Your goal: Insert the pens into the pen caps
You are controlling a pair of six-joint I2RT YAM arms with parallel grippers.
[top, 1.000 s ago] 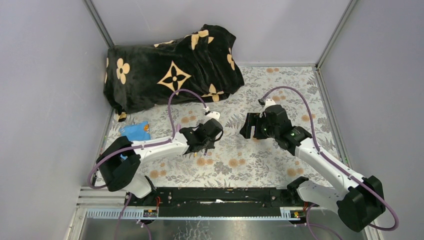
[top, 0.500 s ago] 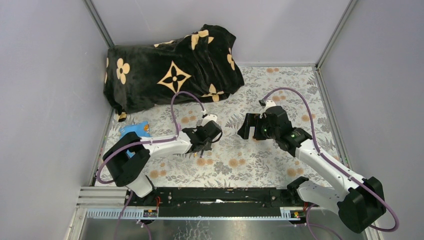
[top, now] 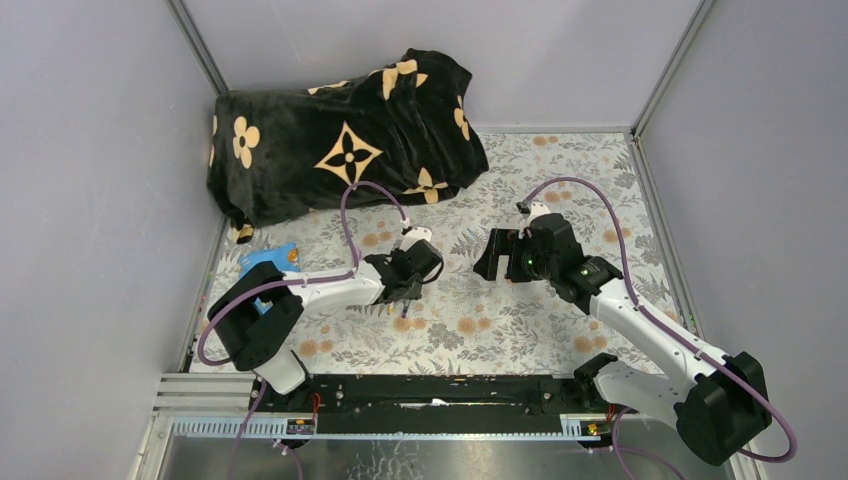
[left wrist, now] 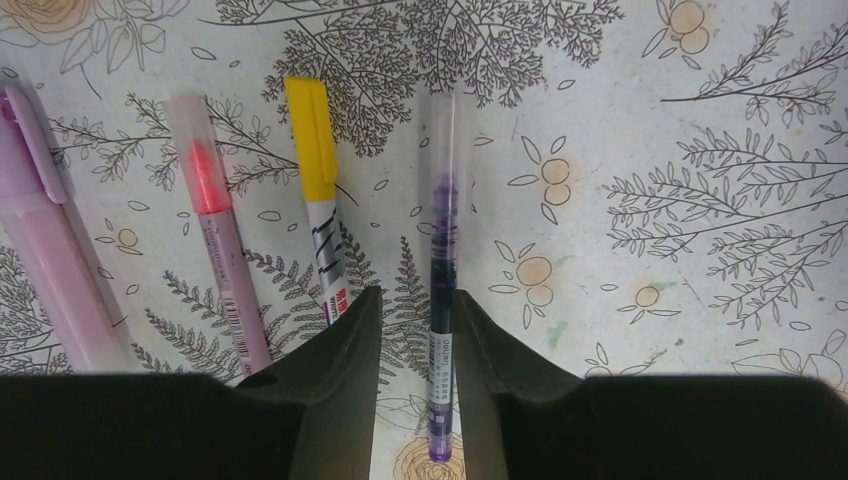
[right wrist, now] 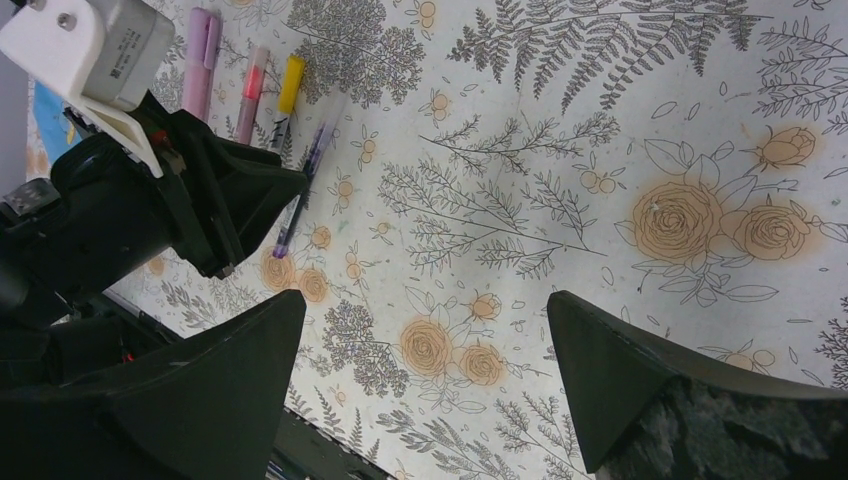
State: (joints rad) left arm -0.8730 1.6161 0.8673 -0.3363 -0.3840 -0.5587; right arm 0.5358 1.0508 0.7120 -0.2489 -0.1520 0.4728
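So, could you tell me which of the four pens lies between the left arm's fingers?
The clear-capped dark purple pen, rightmost in the row; the yellow-capped pen, pink pen and lilac pen lie outside the fingers, to its left.

A lab robot cell: grey panels [top: 90, 150] in metal framing [top: 198, 50] enclose a floral-clothed table [top: 560, 170] with a black mounting rail [top: 430, 393].

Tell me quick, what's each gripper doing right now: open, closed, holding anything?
Left gripper: slightly open, straddling the purple pen, not clamping it.
Right gripper: wide open, empty.
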